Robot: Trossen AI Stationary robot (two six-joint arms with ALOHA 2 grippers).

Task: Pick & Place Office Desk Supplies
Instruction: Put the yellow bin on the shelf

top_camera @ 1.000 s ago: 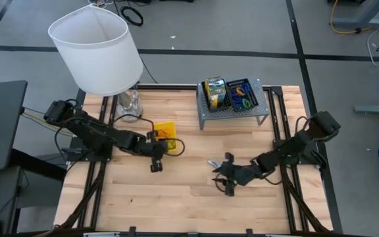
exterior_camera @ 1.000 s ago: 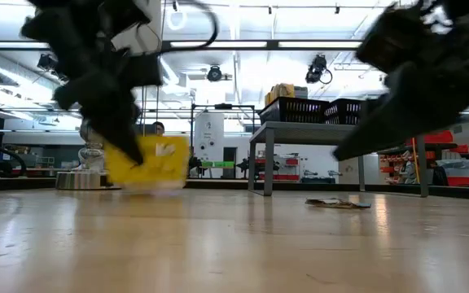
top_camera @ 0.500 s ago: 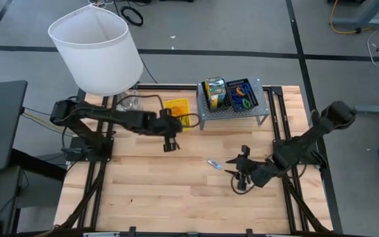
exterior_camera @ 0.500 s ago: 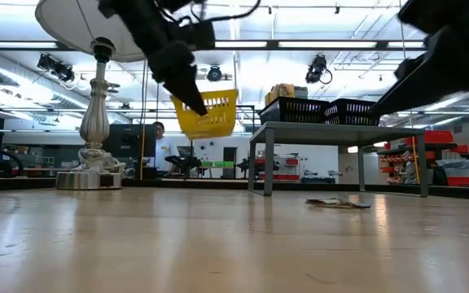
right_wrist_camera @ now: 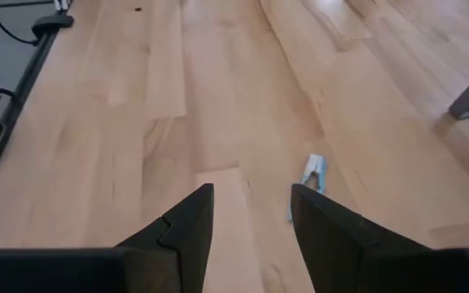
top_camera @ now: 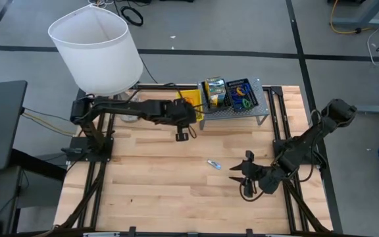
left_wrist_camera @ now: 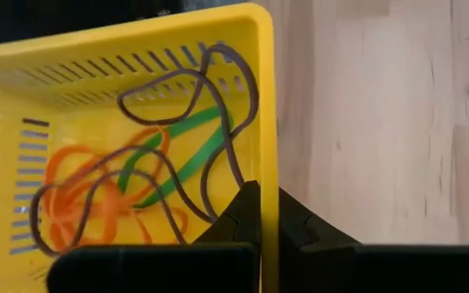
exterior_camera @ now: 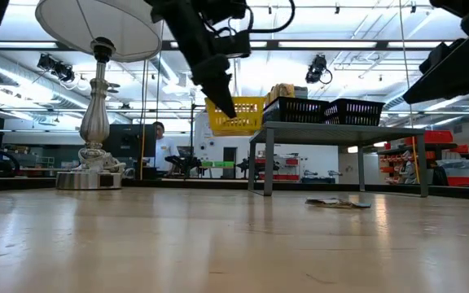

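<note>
Left claw [left_wrist_camera: 268, 218] grips yellow basket [left_wrist_camera: 23, 89] holding rubber bands [left_wrist_camera: 149, 175].

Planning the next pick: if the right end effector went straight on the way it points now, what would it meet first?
Probably the small light-blue item lying on the table; it sits just ahead of the open right end effector, slightly off-centre. Depth is uncertain.

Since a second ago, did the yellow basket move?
Yes. The left gripper, shut on the yellow basket, carried it up off the table and away from the lamp, over to the grey metal shelf, level with its top.
</note>
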